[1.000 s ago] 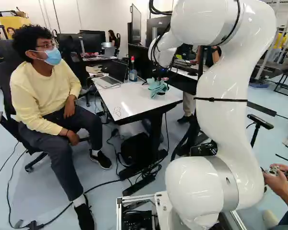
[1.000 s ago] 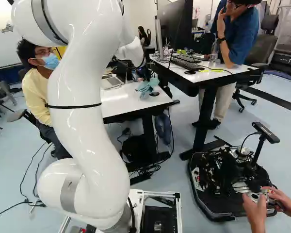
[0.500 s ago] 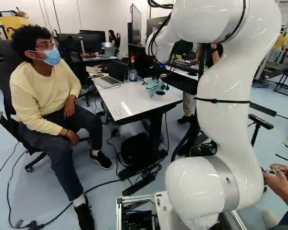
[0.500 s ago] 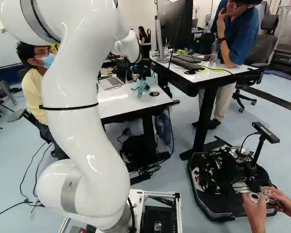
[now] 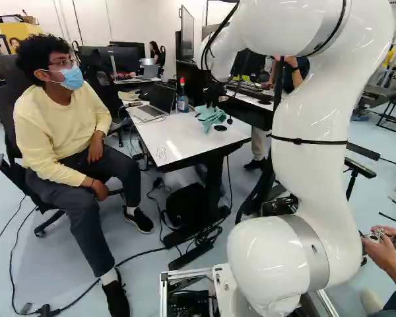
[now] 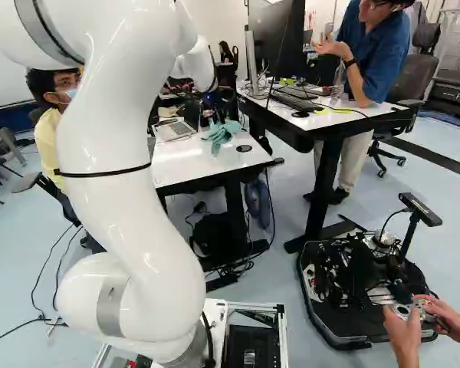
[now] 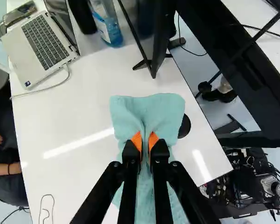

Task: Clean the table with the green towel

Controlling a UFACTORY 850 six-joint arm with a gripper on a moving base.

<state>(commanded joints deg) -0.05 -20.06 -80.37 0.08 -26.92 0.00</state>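
Wrist view shows the green towel (image 7: 151, 109) pinched in the narrowed jaws, a gathered fold of it caught between the orange pads (image 7: 136, 140). Its long axis runs in line with the jaws, from a broad end ahead of them back beneath them, over the white surface (image 7: 79, 112), just beside a round black disc (image 7: 186, 127).

There's room to pass over the counter's (image 7: 74, 177) near end; the laptop (image 7: 45, 44), bottle (image 7: 111, 30) and black stand (image 7: 160, 44) crowd its far end.
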